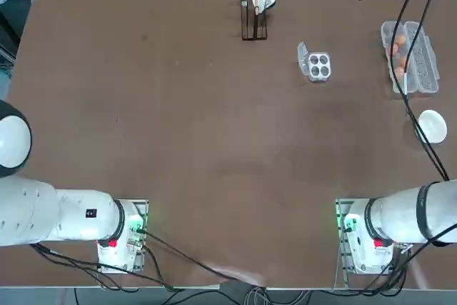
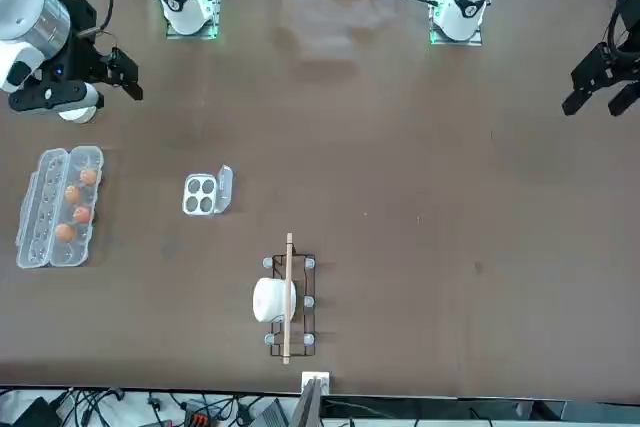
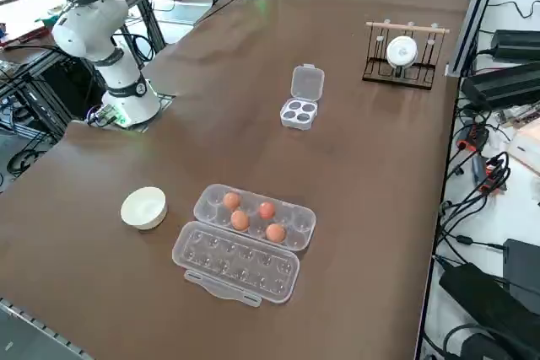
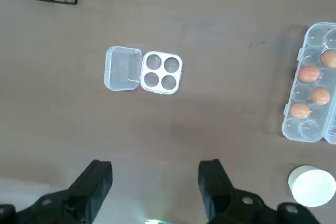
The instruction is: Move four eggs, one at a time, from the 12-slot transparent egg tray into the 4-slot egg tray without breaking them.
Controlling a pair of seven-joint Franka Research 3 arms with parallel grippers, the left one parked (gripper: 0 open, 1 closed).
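Starting w/ top view: 12-slot transparent egg tray (image 1: 410,58) lies at table's far right, lid folded open alongside, orange eggs partly hidden behind hanging cables. 4-slot egg tray (image 1: 318,66) sits left of it, well apart, cups bare, lid flap open. White bowl (image 1: 432,125) lies near the long carton, on the robot's side. Wire rack (image 1: 254,16) w/ white roll stands at far edge, centre.

Front view: right gripper (image 2: 95,72) hangs above table at pic's left, over the bowl area, fingers spread apart, nothing between them. Long carton below it holds the four eggs (image 2: 77,203), staggered across its two cup rows. Small tray is to the carton's right, clear of it. Rack sits near pic's bottom centre.

Right side view: four eggs sit in the carton's base half, towards the middle cups; lid half lies flat beside it, touching along hinge. Bowl rests just beside carton. Small tray is farther up the table, all cups bare.

Right wrist view: both black fingers (image 4: 94,182) stand wide apart, gripping nothing, brown table (image 4: 210,14) showing between. Small tray, carton w/ eggs and bowl all in sight.
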